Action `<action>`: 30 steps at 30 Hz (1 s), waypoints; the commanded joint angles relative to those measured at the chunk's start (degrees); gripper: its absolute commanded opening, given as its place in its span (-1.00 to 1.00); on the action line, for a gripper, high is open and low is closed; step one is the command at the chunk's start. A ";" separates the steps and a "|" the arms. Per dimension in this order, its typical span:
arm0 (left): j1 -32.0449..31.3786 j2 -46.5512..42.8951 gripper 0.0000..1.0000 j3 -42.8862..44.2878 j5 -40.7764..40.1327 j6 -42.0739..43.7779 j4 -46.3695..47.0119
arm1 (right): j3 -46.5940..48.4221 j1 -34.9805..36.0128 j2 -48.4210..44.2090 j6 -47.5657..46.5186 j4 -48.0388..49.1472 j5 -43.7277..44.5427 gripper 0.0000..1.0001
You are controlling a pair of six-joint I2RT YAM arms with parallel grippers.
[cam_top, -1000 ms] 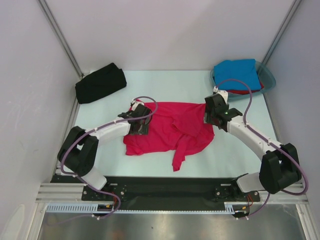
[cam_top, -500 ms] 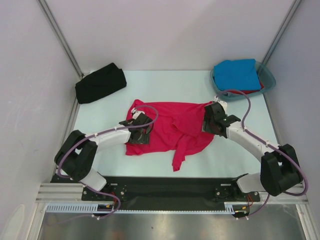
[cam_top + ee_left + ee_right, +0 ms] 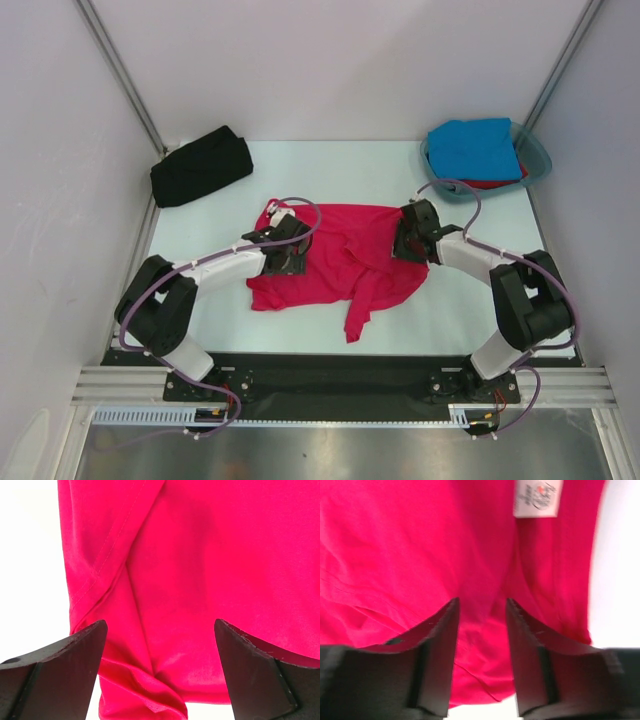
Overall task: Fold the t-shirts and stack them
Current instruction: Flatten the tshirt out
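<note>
Lying crumpled in the middle of the table [image 3: 340,170], the pink t-shirt [image 3: 345,262] is waiting to be folded. The left gripper [image 3: 160,630] is hanging wide open over it. The right gripper [image 3: 481,605] is sitting near the neck label [image 3: 537,497], fingers close together; I cannot tell if it is pinching cloth. The black t-shirt [image 3: 200,167] is resting folded far left. The blue t-shirt [image 3: 473,148] and the red t-shirt [image 3: 495,183] are waiting in the tub [image 3: 540,150].

Overhead view looks down; both wrist views closely face the crimson-pink t-shirt [image 3: 350,255] [image 3: 200,580] [image 3: 410,555].
</note>
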 commanded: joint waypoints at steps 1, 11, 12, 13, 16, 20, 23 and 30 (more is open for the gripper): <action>-0.10 -2.12 0.88 -0.34 -1.63 0.58 1.31 | 2.85 -0.44 1.48 0.08 5.09 -3.10 -0.13; -0.10 -0.10 0.88 0.45 -0.84 1.45 1.67 | 4.96 -1.84 5.35 -1.07 6.50 -5.38 -0.57; -0.01 -0.01 0.89 0.54 -0.93 1.45 1.67 | 5.14 -2.02 5.61 -1.15 6.32 -5.56 -0.69; -0.10 0.07 0.88 0.54 -0.93 1.54 1.67 | 5.40 -2.02 5.70 -1.24 6.32 -5.65 -0.76; -0.18 0.25 0.88 0.36 -0.93 1.54 1.84 | 5.93 -2.19 6.49 -1.94 6.06 -5.82 -1.00; -0.10 0.60 0.89 0.19 -0.67 1.37 2.11 | 7.16 -2.28 5.97 -2.82 6.32 -7.39 -1.00; -0.10 0.43 0.89 0.27 -0.75 1.45 2.28 | 10.48 -2.28 4.21 -3.88 6.06 -7.49 -1.00; -0.10 1.13 0.88 1.77 -0.84 1.89 2.37 | 26.37 -2.55 8.59 -7.39 3.25 -4.35 -1.00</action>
